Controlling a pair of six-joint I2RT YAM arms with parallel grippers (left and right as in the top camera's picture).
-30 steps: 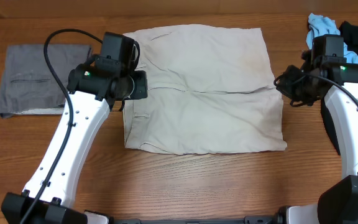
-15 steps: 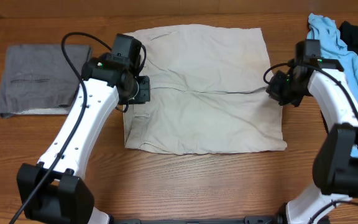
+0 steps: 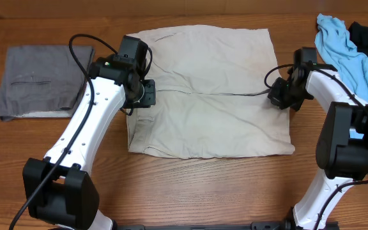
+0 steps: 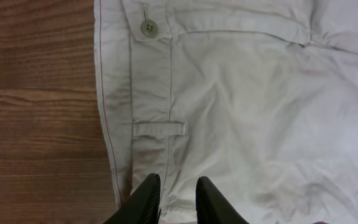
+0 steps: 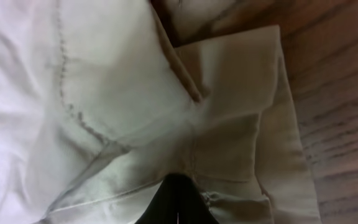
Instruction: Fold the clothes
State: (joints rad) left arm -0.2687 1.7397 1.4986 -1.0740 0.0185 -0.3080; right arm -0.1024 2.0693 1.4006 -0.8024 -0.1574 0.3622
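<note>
Beige shorts [image 3: 209, 89] lie flat mid-table [image 3: 184, 191], long axis left to right: waistband [image 4: 151, 93] just under the barely parted left gripper [image 4: 174, 198], leg end under the clenched right gripper [image 5: 178, 199].

Left arm [image 3: 85, 133]: white links, extended forward and inward, wrist angled down.
Left gripper [image 4: 178, 198]: fingers held narrowly parted, tips pointed down.
Right arm [image 3: 338, 91]: reached forward, wrist turned inward.
Right gripper [image 5: 178, 202]: fingers pressed together.
</note>
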